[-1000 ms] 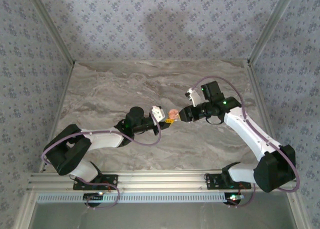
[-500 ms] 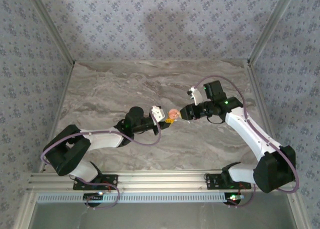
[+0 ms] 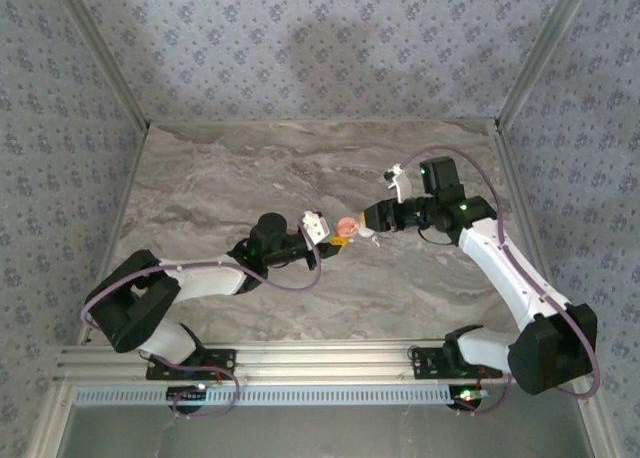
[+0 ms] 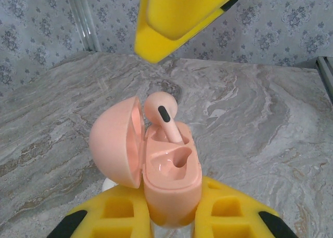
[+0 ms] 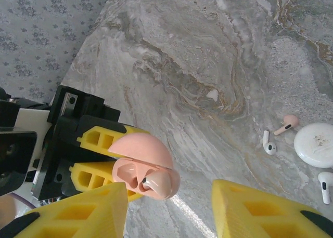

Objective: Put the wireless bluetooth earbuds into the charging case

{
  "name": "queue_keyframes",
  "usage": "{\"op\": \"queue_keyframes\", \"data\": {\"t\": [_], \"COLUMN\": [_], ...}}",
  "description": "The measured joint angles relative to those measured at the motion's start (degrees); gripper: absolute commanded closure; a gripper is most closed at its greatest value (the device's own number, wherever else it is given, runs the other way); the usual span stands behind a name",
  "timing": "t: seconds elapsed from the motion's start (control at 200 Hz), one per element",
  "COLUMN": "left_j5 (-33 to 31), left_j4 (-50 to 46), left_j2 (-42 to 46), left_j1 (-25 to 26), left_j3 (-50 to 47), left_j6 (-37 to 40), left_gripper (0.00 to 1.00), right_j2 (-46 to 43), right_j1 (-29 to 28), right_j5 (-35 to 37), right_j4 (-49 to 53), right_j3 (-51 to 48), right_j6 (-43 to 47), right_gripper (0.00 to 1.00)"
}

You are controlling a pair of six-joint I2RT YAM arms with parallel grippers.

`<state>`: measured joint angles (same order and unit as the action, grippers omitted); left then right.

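Note:
The pink charging case (image 4: 169,170) stands open, lid (image 4: 114,142) swung left, and my left gripper (image 4: 169,209) is shut on its base. One pink earbud (image 4: 162,116) sits in the far slot with its head sticking up; the near slot (image 4: 176,162) is empty. From above, the case (image 3: 347,225) hangs just off the left gripper (image 3: 338,240). My right gripper (image 3: 372,221) is open, a short way right of the case, holding nothing. In the right wrist view the case (image 5: 140,165) shows beyond the left finger of the right gripper (image 5: 169,209). A second pink earbud (image 5: 286,124) lies on the table.
A round white case (image 5: 315,144) and two white earbuds (image 5: 268,143) (image 5: 323,186) lie on the marble table (image 5: 208,51) by the loose pink one. One yellow fingertip (image 4: 177,14) of the right gripper hangs above the case. Patterned walls and metal rails bound the table.
My right gripper has risen slightly, with its jaws a little wider. The earbud stays in the case. The left arm has held still.

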<state>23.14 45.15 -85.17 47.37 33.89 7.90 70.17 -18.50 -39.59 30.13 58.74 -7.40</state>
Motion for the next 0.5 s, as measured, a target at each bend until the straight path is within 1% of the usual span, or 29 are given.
{"op": "queue_keyframes", "data": {"t": [0.5], "left_j5": [0.02], "left_j4": [-0.02], "left_j2": [0.04], "left_j1": [0.00], "left_j3": [0.00], "left_j6": [0.00], "left_gripper": [0.91], "right_j2": [3.48], "right_j1": [-1.42], "right_j5": [0.35], "right_j4": [-0.42], "right_j3": [0.00], "right_j6": [-0.33], "right_gripper": [0.52]}}
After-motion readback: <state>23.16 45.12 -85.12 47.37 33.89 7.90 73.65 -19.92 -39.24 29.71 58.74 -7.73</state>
